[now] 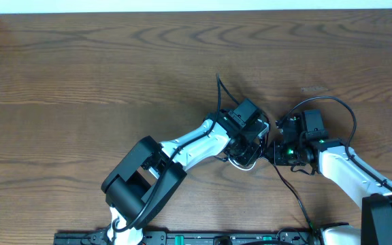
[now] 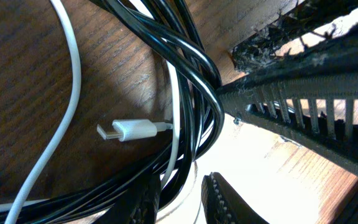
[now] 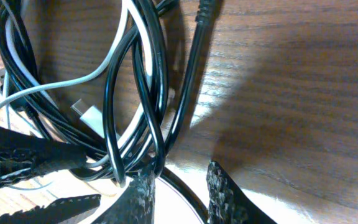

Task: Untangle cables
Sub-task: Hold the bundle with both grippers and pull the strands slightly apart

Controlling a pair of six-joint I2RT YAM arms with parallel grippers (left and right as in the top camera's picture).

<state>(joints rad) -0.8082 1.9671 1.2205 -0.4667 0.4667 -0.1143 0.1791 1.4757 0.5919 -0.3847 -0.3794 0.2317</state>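
From the overhead camera I have both arms meeting just right of the middle of the wooden surface (image 1: 80, 68), with the tangle tucked under and between them. From up there it shows only as a small white loop. The left arm's own wire pokes away toward the far edge and a strand of the black cable trails back toward the arm bases. The right arm's own thicker wire (image 1: 342, 109) arches beside it, and a green light (image 1: 288, 151) glows on that wrist. The wrist cameras give me what the top view hides. On the left wrist view the black cable runs in several looped strands over the white cable (image 2: 73, 81), and a white plug (image 2: 129, 130) lies flat on the wood inside the loops. The left tool (image 2: 182, 180) has its jaws a narrow gap apart with the bundle right at the tips — I cannot tell whether anything is pinched. The other arm's ribbed finger crosses the top right of that view, touching the black strands. On the right wrist view the right tool (image 3: 182, 174) is also narrow, one black strand crossing the gap with room either side, gripping nothing. A ribbed black plug boot (image 3: 205, 11) shows at the top edge.
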